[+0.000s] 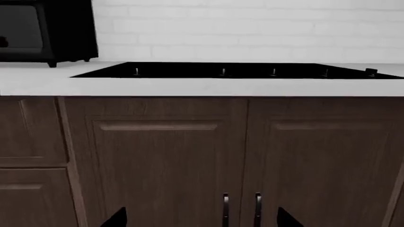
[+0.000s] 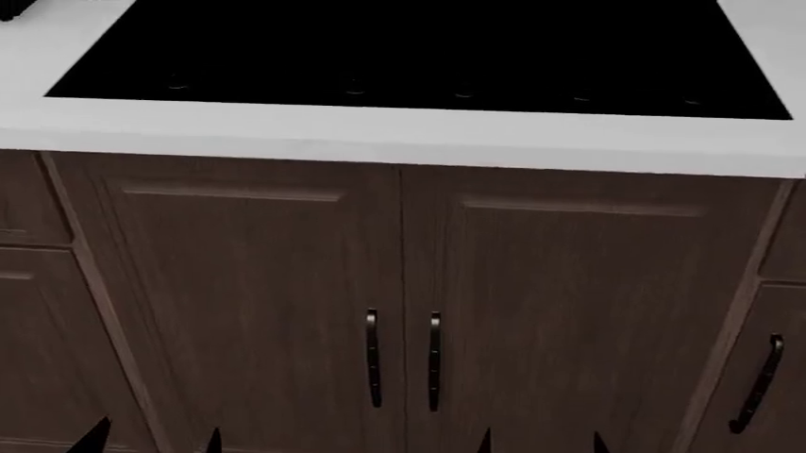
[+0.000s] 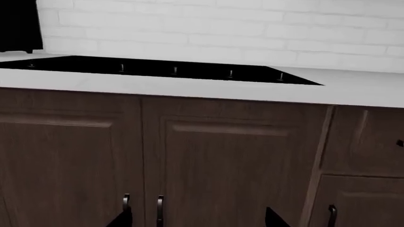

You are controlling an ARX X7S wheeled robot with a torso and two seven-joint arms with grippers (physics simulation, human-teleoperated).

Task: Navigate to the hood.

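The hood is out of view in every frame. A black cooktop [image 2: 416, 52] is set into the white counter [image 2: 403, 137] straight ahead of me, and it also shows as the cooktop [image 1: 233, 71] and the cooktop [image 3: 158, 68] in the wrist views. My left gripper [image 2: 154, 442] and right gripper [image 2: 543, 444] hang low in front of the dark wood cabinet doors [image 2: 403, 302]. Only the dark fingertips show. The left gripper [image 1: 202, 220] is open and holds nothing, and the right gripper [image 3: 199, 220] is open with nothing between its tips.
A black microwave [image 1: 44, 30] stands on the counter left of the cooktop. A white brick wall [image 1: 252, 28] runs behind the counter. The double doors carry two vertical black handles [image 2: 400, 359]. Drawer fronts [image 2: 25, 236] flank the doors at left, and another handle [image 2: 758, 382] is at right.
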